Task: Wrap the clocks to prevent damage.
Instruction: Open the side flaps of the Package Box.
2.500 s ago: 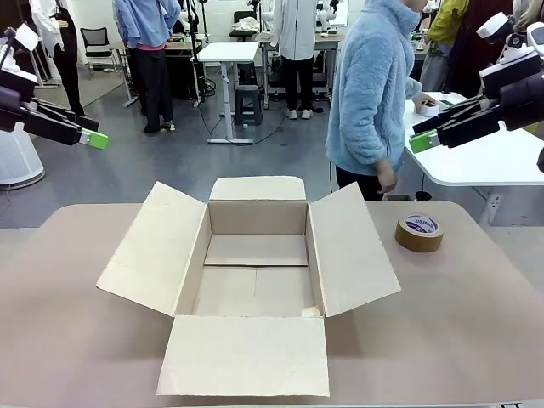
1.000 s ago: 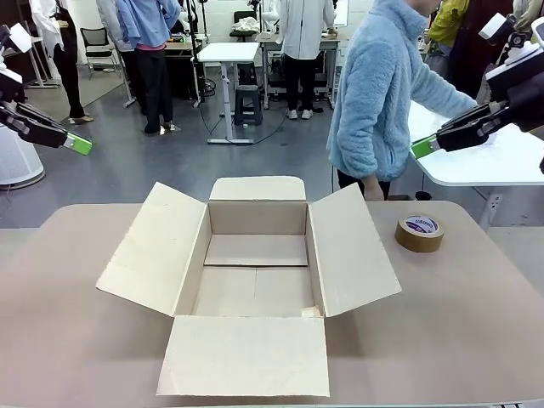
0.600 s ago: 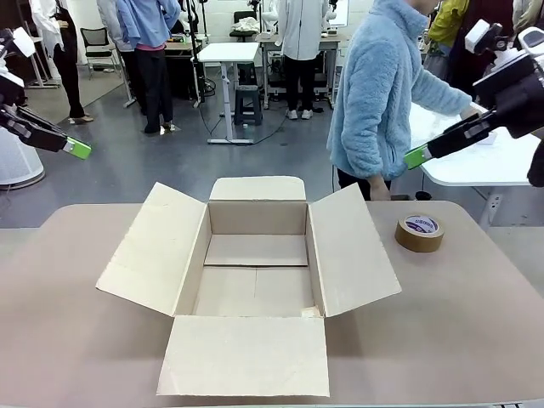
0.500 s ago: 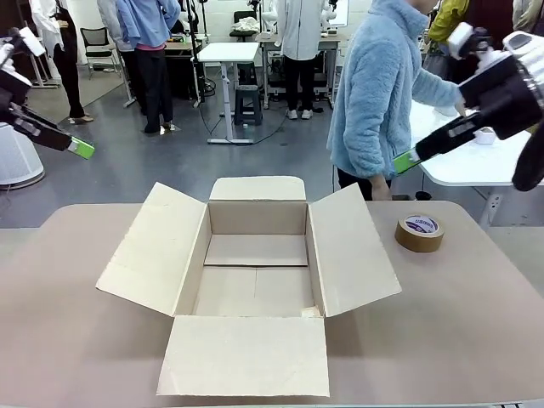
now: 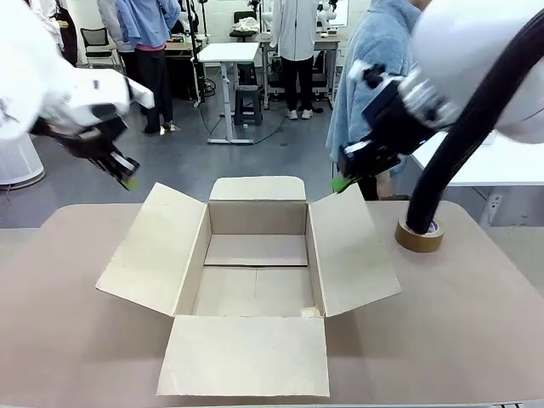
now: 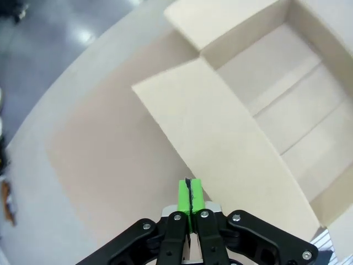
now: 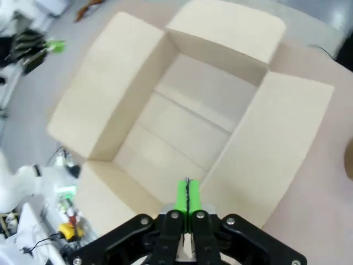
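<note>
The clocks are out of view. An open cardboard box [image 5: 255,263] lies in the middle of the table, all flaps spread and nothing inside. My left gripper [image 5: 127,181] is shut and holds nothing, hanging just above the box's left flap [image 6: 220,143]. My right gripper [image 5: 340,183] is also shut with nothing in it, over the far end of the right flap [image 7: 276,138]. In both wrist views the green pads [image 6: 189,194] [image 7: 187,194] press together with no gap.
A brown tape roll [image 5: 415,238] lies on the table at the right, partly behind my right arm's black cable [image 5: 442,161]. A person in a light blue fleece [image 5: 374,51] stands beyond the far edge. A white side table [image 5: 501,166] stands at the right.
Both arms swung in and down from high at the sides, the left to the box's left flap, the right to its right flap. The person kept facing the white side table.
</note>
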Controlling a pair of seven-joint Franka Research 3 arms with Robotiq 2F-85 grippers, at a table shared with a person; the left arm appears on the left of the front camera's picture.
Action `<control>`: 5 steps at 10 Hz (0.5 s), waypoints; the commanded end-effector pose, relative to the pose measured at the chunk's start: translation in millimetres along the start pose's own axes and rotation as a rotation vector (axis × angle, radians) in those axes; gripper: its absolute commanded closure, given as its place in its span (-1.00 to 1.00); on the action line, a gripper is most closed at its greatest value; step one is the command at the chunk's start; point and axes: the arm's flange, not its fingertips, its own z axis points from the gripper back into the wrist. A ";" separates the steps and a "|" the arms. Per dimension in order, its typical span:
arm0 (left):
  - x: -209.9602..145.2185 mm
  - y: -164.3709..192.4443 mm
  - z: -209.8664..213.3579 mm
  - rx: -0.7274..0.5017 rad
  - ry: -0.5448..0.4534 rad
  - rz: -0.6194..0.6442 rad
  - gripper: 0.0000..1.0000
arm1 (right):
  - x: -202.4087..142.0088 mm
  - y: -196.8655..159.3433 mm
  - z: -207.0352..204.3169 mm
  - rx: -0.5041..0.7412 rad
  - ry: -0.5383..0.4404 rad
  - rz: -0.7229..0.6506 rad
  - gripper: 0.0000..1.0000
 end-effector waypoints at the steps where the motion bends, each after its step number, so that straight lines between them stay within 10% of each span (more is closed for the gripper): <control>1: 20.0 -29.6 -8.1 0.139 0.160 0.041 1.00 | 10.7 9.9 -37.2 -0.161 0.134 -0.049 1.00; 5: 9.2 -44.7 -20.0 0.177 0.148 0.031 1.00 | -2.9 10.6 -62.1 -0.230 0.140 -0.024 1.00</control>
